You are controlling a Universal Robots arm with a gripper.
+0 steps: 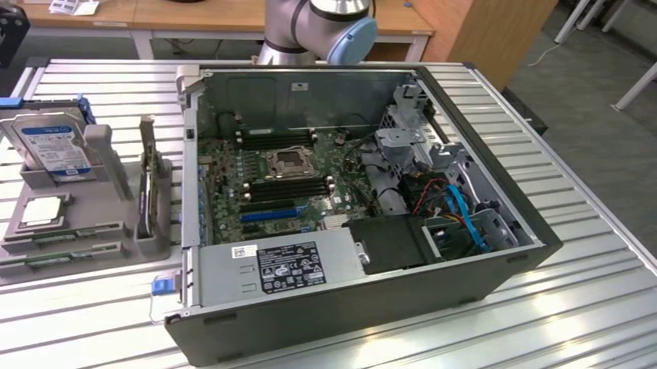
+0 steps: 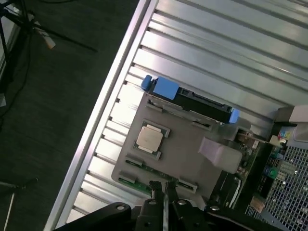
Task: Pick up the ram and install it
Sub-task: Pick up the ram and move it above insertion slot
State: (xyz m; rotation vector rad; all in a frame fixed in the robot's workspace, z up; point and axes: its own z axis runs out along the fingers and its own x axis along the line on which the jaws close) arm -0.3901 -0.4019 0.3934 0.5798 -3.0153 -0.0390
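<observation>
Two green ram sticks lie in the grooves of a grey holder block (image 1: 98,219) at the exterior view's left, the nearer ram (image 1: 61,258) beside the other (image 1: 64,233). In the wrist view the ram (image 2: 134,185) shows as a green strip at the holder's (image 2: 185,144) edge. My gripper (image 2: 162,186) hovers high above that edge, its fingers (image 2: 155,187) shut together with nothing between them. The open computer case (image 1: 493,284) shows the motherboard with long black memory slots (image 1: 291,188) beside the processor socket (image 1: 285,161).
The holder also carries a blue-labelled hard drive (image 1: 49,146), a processor chip (image 1: 41,209) and an upright card (image 1: 151,188). The arm's base (image 1: 308,23) stands behind the case. A power supply (image 1: 277,265) and blue cables (image 1: 467,219) fill the case's near side. The table edge (image 2: 103,106) drops to dark floor.
</observation>
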